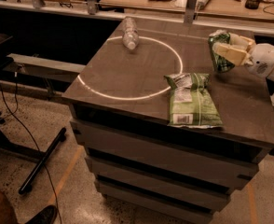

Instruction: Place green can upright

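The green can (222,65) is the item under inspection; its position is recorded last, in order of the sweep.

Left of centre, at the rear of the table (104,73), a clear plastic bottle (129,33) lies on its side, across the far edge of a white circle (127,98) marked on the surface. Right of centre, a flat green snack bag (191,99) lies face up, its upper corner overlapping the circle's rim. Both are well apart from the can.

At the right rear of the tabletop, outside the circle and beyond the bag, the can stands close to vertical with its top leaning slightly left. Whether its base touches the surface cannot be determined. The gripper (226,50) reaches in from the right edge, its pale fingers (231,55) clamped on the can's upper body.

Assessment: the placing step is in hand and the release is not yet done. The next move appears to call for squaring the can to true vertical, seating its base flat on the bare surface, then parting the fingers evenly and withdrawing rightward without dragging the can over.
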You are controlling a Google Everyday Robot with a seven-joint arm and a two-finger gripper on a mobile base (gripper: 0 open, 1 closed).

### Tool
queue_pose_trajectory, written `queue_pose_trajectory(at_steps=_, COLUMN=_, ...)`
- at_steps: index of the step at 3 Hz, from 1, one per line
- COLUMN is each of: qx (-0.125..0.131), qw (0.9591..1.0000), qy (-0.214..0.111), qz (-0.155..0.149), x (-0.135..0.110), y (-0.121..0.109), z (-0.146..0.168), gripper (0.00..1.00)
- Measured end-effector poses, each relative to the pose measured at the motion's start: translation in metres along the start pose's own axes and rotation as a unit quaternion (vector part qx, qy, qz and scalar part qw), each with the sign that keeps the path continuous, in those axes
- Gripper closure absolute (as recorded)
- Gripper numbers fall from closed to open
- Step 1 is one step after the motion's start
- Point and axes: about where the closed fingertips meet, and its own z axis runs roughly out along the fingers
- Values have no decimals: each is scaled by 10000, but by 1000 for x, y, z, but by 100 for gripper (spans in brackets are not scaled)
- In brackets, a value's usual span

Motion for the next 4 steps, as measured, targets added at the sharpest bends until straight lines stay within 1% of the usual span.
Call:
queue_pose_trajectory(at_steps=1, qx=16, qw=9999, qy=167, qz=17, x=3, y=0, z=0, gripper=100)
queue_pose_trajectory(at_steps=4, qx=58, qw=9998, qy=201, qz=6, x=3, y=-2, z=1, gripper=100)
